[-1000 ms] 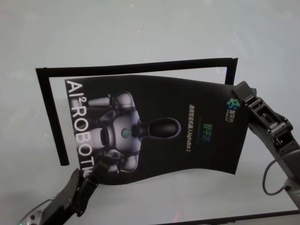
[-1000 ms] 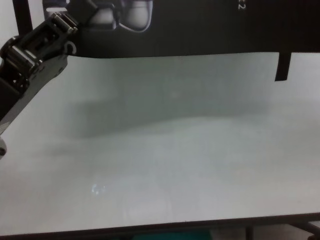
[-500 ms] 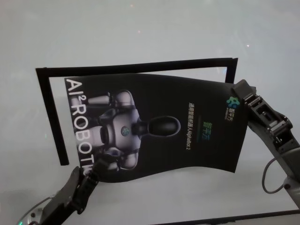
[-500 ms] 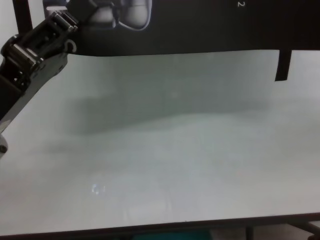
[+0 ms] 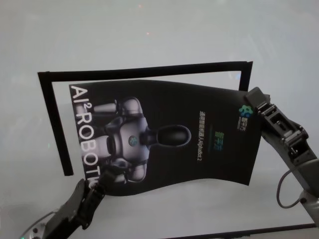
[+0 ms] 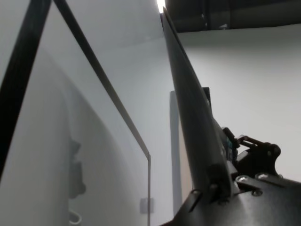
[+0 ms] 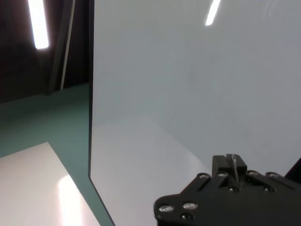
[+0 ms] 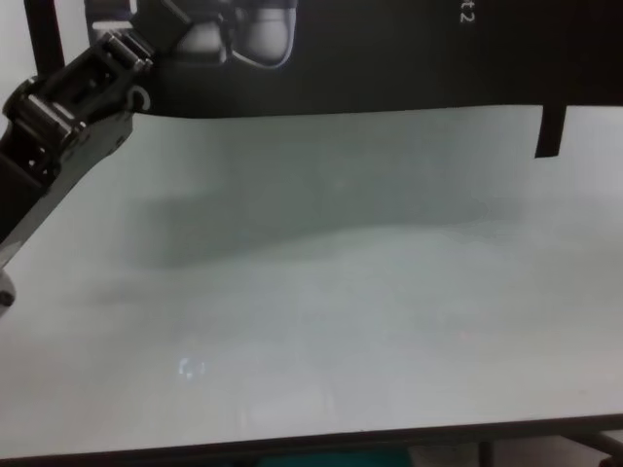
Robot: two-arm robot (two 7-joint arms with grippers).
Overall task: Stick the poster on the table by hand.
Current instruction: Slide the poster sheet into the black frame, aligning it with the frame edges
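Observation:
The poster [image 5: 169,134], a black glossy sheet with a grey-white robot picture and white letters, hangs bowed above the white table [image 5: 149,30]. At the poster's near left corner my left gripper [image 5: 99,181] is shut on it; the left wrist view shows the sheet [image 6: 188,94] edge-on, pinched in the jaws. My right gripper [image 5: 253,98] grips the sheet's far right corner, and a thin sheet edge [image 7: 233,165] shows between its jaws. The chest view shows the poster's lower edge [image 8: 389,58] above the table [image 8: 341,292], beside the left gripper [image 8: 122,53].
Narrow black strips form an open frame on the table: a long one along the far side [image 5: 144,71], one down the left [image 5: 55,124], a short one on the right [image 5: 245,77]. The table's dark near edge [image 8: 321,443] runs below.
My right gripper has shifted slightly left with its corner of the poster. In the chest view the sheet's lower edge sits a little lower. The left gripper has hardly moved.

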